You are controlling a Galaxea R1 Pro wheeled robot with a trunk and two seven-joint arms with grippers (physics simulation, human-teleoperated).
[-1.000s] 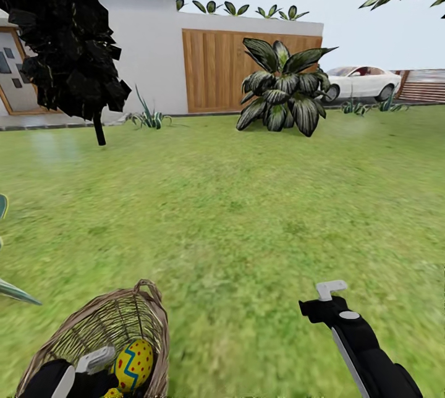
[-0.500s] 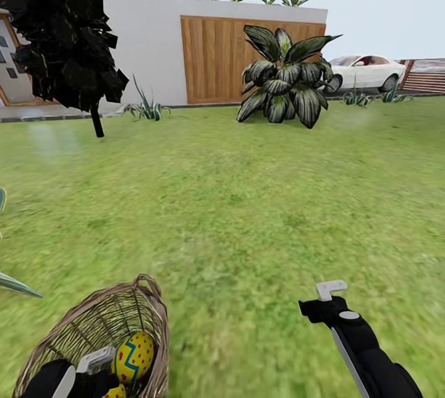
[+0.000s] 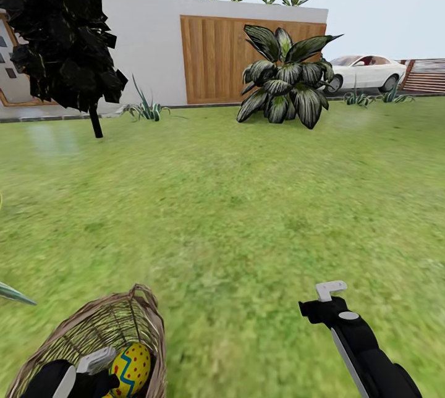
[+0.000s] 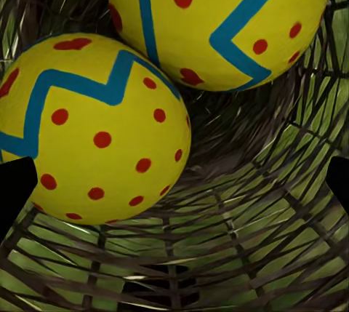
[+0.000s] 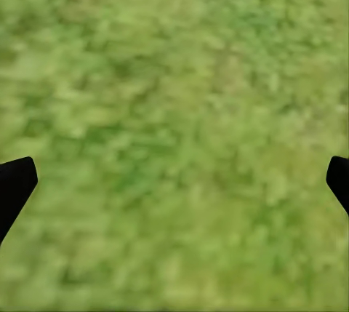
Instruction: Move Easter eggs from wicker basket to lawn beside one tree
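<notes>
A: Location of wicker basket (image 3: 105, 330)?
B: Bottom left of head view, on lawn (image 3: 247, 200), tipped, mouth toward camera. One Easter egg (image 3: 131, 367) visible inside.

A: Left end effector (image 3: 93, 364)?
B: Inside basket, just beside that egg. Wrist view: fingertips at both frame edges, wide apart, nothing between them. Two eggs ahead, lower egg (image 4: 91, 130) and upper egg (image 4: 218, 21), touching each other, resting on weave.

A: Right end effector (image 3: 327, 296)?
B: Above bare grass (image 5: 174, 130), well apart from basket. Fingertips spread wide, empty.

A: Surroundings?
B: Dark leafy tree (image 3: 62, 33) far left, broad-leaved plant (image 3: 284, 83), wooden fence panel (image 3: 235, 58), white car (image 3: 364, 71).
</notes>
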